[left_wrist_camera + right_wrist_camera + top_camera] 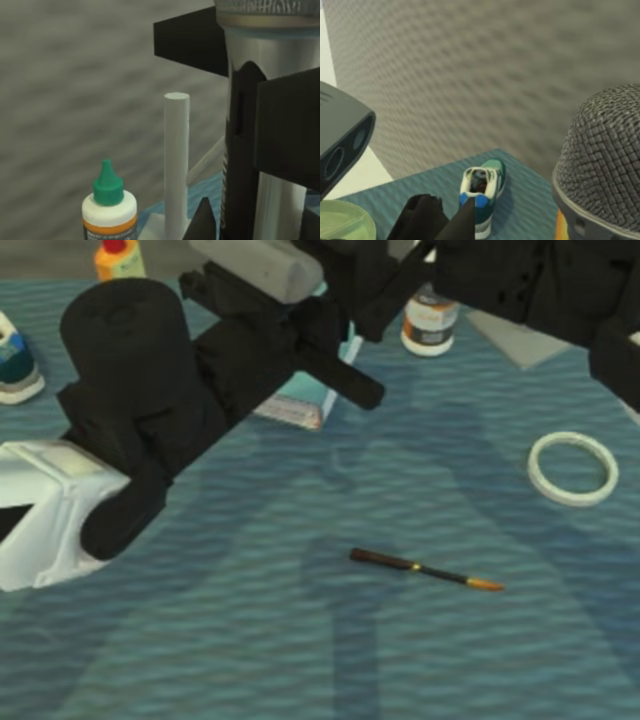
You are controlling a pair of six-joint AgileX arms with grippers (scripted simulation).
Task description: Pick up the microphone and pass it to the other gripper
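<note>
A rendered tabletop test scene is shown: a teal-clothed table (300,660) set before a blank grey wall (485,75). Unrelated odds are scattered on it: a paintbrush (425,570) near centre, a tape ring (572,468) at three o'clock, a sneaker (15,365) at ten.

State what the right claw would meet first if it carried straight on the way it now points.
Most likely the microphone, at its mesh head, which the left claw holds up just ahead of the right claw; exact depth is unclear.
</note>
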